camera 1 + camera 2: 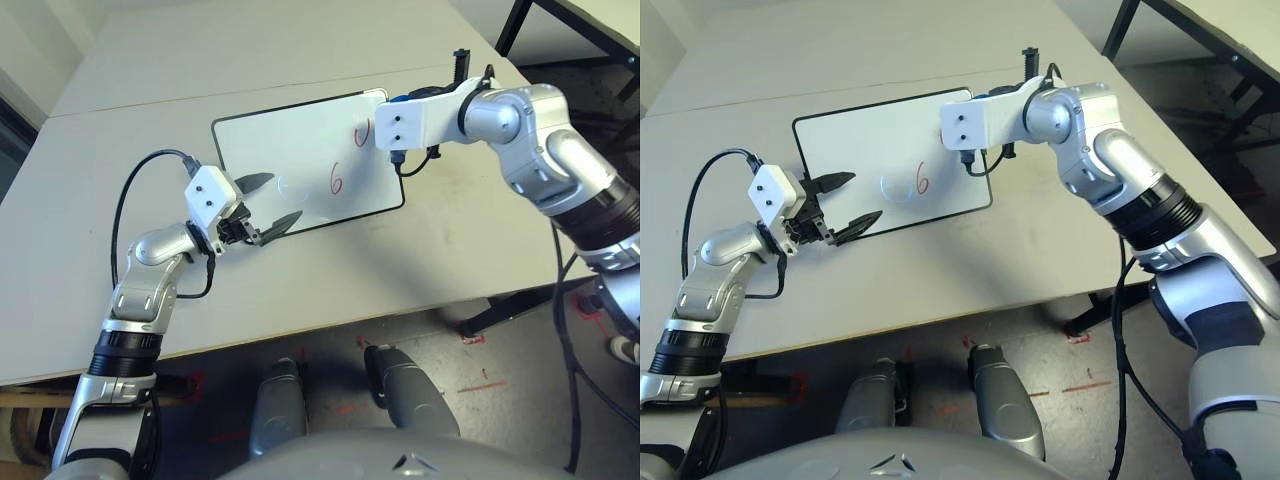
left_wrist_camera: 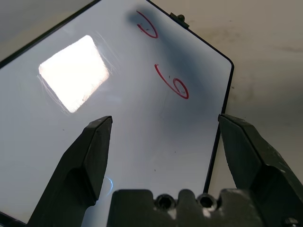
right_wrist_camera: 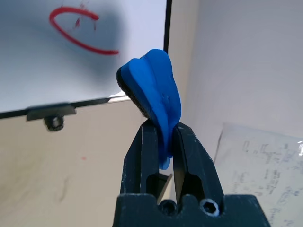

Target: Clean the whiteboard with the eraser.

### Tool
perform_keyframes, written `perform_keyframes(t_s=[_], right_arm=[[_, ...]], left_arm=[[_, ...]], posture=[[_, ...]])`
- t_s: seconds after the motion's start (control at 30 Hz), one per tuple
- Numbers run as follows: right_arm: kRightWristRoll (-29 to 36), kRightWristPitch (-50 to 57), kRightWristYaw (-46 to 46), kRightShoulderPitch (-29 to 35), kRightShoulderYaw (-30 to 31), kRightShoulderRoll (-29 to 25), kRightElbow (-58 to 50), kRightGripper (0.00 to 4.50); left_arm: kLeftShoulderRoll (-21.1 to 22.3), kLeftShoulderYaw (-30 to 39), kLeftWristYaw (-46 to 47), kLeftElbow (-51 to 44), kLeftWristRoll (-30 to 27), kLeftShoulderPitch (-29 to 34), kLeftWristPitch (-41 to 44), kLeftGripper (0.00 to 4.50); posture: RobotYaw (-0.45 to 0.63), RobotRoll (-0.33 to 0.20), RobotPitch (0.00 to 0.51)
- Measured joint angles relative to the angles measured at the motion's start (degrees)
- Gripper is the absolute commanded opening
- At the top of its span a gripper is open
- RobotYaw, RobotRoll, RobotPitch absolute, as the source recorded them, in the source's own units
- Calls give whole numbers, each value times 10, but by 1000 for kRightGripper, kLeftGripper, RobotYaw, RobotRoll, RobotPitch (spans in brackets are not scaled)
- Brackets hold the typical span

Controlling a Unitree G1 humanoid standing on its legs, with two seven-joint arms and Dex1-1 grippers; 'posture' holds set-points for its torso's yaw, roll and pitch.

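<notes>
Because the eraser (image 3: 163, 90) is pinched at one end, with its far end jutting past the fingertips, a hard press could swivel it or work it out of the grip. The right gripper (image 3: 161, 124) is closed down on it, at the board's (image 1: 290, 140) 2 o'clock; whether the eraser touches the glossy face, I can't tell. It sits tilted, so the dark pad (image 3: 130, 97) may meet the surface on an edge and leave streaks. Rubbing that close to the corner could also run off the frame or snag a clip (image 2: 179, 20), and a sideways push might slide the board over the table (image 1: 260, 290). The left gripper (image 1: 286, 195), spread wide and empty at 8 o'clock, doesn't look to be clamping anything down; wiping towards it risks a knock.

Both marks still need rubbing out: the red 6 (image 1: 336, 178), at 3 o'clock from the middle, and the red curve (image 1: 362, 132) nearer 2 o'clock. In the left eye view much of the curve shows, while in the right eye view the white shell (image 1: 965, 125) covers nearly all of it. That shell also hides most of the eraser from the head, yet the right wrist view brings out its blue body, dark pad and lean.
</notes>
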Motion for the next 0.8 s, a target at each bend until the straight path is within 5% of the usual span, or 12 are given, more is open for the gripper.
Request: perform_keyframes(t_s=[0.8], right_arm=[[-91, -76, -123, 43, -19, 85, 125, 213]], left_arm=[[13, 11, -1, 2, -1, -4, 2, 4500]], posture=[[-203, 0, 119]])
